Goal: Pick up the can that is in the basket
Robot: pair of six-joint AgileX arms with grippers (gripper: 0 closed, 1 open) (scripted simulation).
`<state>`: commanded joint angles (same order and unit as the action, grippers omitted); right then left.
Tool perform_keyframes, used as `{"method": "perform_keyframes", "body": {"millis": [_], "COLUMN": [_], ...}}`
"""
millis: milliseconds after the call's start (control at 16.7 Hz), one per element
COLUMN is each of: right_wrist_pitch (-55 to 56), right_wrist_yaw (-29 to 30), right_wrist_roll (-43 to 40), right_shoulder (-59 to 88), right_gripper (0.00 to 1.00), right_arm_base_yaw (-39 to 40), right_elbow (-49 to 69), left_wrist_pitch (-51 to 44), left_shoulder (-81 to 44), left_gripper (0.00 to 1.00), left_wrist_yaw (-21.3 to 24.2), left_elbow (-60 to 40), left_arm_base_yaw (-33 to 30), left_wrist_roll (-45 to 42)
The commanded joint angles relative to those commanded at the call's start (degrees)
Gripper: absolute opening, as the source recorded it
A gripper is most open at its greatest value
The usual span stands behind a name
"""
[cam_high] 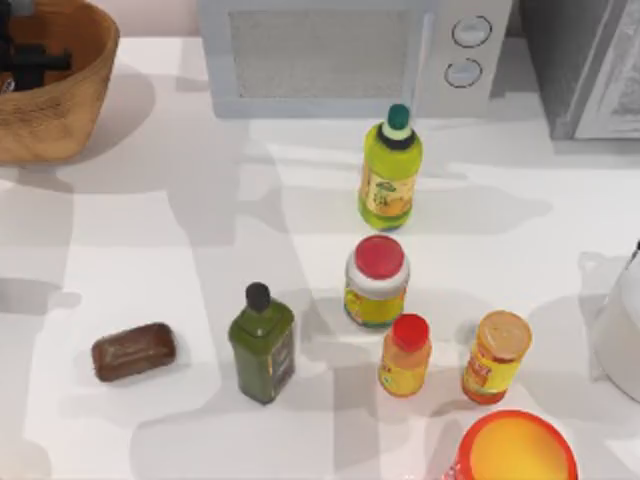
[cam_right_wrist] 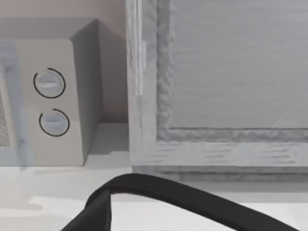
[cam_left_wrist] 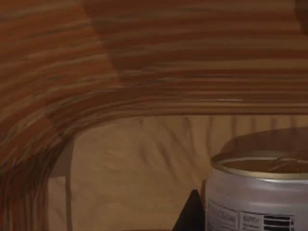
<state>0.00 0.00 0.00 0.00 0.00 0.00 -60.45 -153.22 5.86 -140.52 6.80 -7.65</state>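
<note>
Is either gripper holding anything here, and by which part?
Cannot be told. The left gripper is down inside the basket, close beside the can, but no grip shows.

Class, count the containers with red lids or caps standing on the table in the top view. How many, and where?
2: the red-lidded jar at the table's centre, and the small red-capped bottle just in front of it to the right. The basket may hide others.

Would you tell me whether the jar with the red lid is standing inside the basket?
No, the red-lidded jar stands on the white table near the middle, well apart from the basket at the far left corner.
</note>
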Motion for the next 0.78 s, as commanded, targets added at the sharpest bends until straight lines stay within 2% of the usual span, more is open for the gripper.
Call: {"method": "perform_keyframes", "body": {"millis": [120, 180, 780], "right_wrist_pitch": [0.0, 0.0, 0.0], "right_wrist_yaw": [0.0, 0.0, 0.0], "right_wrist_roll": [0.0, 0.0, 0.0], "right_shoulder": [0.0, 0.0, 0.0], "right_gripper": [1.0, 1.0, 1.0], "right_arm_base_yaw": [0.0, 0.0, 0.0], "right_elbow": [0.0, 0.0, 0.0], "left_wrist_pitch": [0.0, 0.0, 0.16], "left_shoulder": [0.0, 0.0, 2.14], "left_gripper": [0.02, 0.0, 0.0], "left_wrist_yaw": [0.0, 0.0, -0.45], "left_elbow": [0.0, 0.0, -0.17], "left_arm_base_yaw": [0.0, 0.0, 0.17], "left_wrist_roll": [0.0, 0.0, -0.16]}}
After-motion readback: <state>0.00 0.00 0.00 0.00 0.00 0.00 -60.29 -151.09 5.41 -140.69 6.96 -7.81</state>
